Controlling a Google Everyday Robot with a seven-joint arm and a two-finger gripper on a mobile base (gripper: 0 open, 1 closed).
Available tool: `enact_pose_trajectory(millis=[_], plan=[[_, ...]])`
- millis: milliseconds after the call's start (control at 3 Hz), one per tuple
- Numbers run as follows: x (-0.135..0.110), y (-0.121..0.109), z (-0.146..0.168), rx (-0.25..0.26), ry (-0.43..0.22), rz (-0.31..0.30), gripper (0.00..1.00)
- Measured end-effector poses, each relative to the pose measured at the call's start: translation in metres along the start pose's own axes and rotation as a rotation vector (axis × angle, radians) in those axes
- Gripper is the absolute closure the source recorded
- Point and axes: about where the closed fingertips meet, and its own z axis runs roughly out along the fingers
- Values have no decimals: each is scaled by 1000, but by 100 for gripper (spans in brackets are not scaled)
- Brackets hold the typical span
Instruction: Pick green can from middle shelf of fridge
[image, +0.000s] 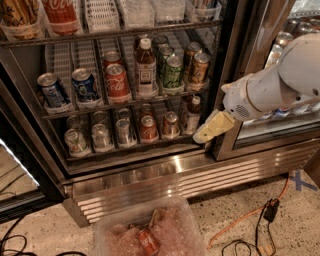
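The green can (173, 72) stands at the front of a lane on the middle shelf (90, 108) of the fridge (170, 177), right of centre. A second green can (161, 46) stands behind it. A dark bottle (145, 66) is to its left and a brown-gold can (199, 67) to its right. My gripper (212, 127), pale beige at the end of a white arm, hangs in front of the black door post, below and to the right of the green can and apart from it, level with the lower shelf.
A red cola can (118, 82) and two blue cans (84, 85) stand further left on the middle shelf. The lower shelf holds several cans (125, 131). A clear plastic bin (150, 232) with a red can sits on the floor. An orange cable (240, 224) lies at the right.
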Motion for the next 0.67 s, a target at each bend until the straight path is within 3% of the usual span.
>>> enact_pose_trajectory(millis=[333, 667], plan=[[3, 3, 13, 83, -56, 104, 0], [-6, -11, 13, 139, -97, 111, 0]])
